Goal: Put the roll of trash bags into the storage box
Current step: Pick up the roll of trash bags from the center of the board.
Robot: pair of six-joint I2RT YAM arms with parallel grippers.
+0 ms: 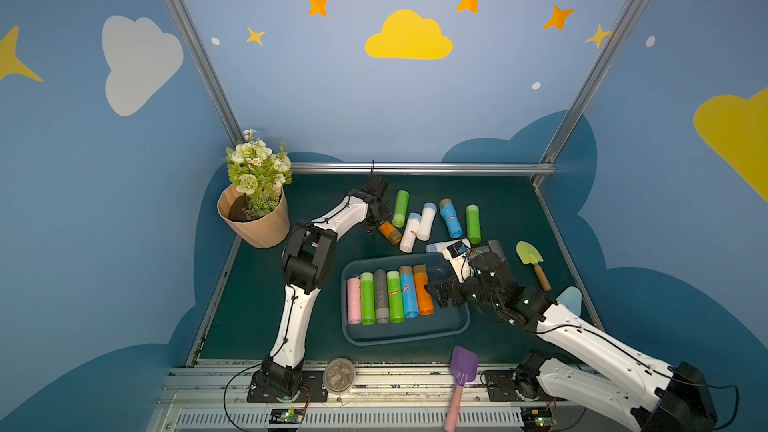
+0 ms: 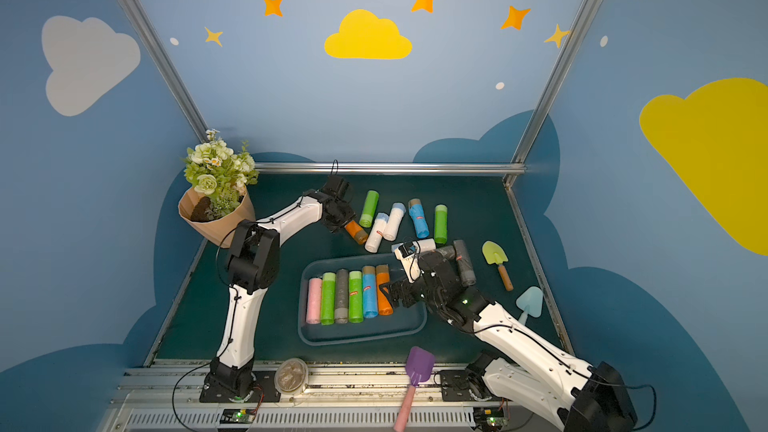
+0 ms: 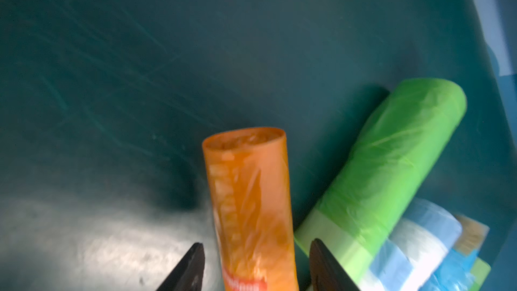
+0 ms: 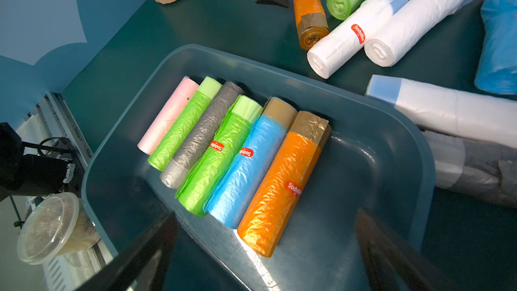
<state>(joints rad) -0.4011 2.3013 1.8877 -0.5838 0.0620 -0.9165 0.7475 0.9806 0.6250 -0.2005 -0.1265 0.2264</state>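
Trash bag rolls (image 1: 388, 297), six in a row, lie inside the storage box (image 1: 405, 340) nearest the robot's base, with bare floor left on the side of the right arm (image 1: 582, 334). That arm holds its jaws over the bare space, spread wide and empty; a roll carried in could well bump them. Farther back, an orange roll (image 3: 251, 205) lies flat on the tabletop (image 3: 140, 65), outside the box. The left arm (image 1: 332, 218) has its jaws either side of it, partly open, holding nothing. A green roll (image 3: 391, 163) lies just beside one jaw, so closing may pinch or drag it, and the slick film may slip. The orange roll sits between the jaws, a gap showing on each side, untouched.
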